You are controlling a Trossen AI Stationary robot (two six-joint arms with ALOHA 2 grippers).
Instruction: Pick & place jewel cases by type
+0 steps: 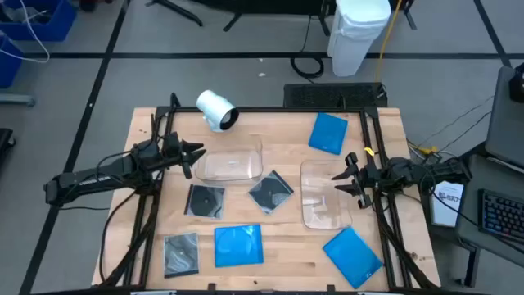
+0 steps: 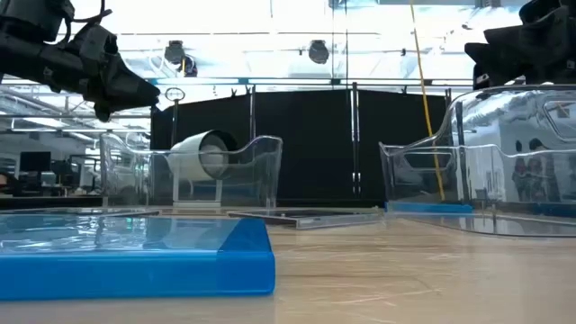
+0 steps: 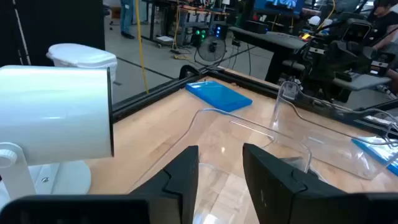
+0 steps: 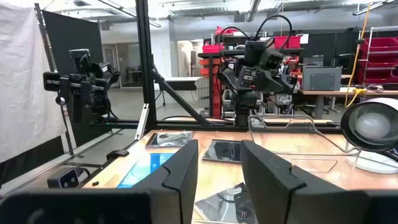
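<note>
Plainly both grippers, left gripper [image 1: 195, 153] and right gripper [image 1: 340, 179], hang part-open and empty while the thin, stiff, slippery blue jewel cases [image 1: 238, 245] and grey disc cases [image 1: 270, 192] lie flat below and between them, likely light, brittle, best pinched across opposite edges.

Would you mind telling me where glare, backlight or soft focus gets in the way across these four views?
Low view: bright background silhouettes the arms, the nearest blue case is soft, the clear trays carry reflections. High view: even light, only faint sheen on both trays and some cases. Left wrist view: the white cylinder looms close and bright.
</note>
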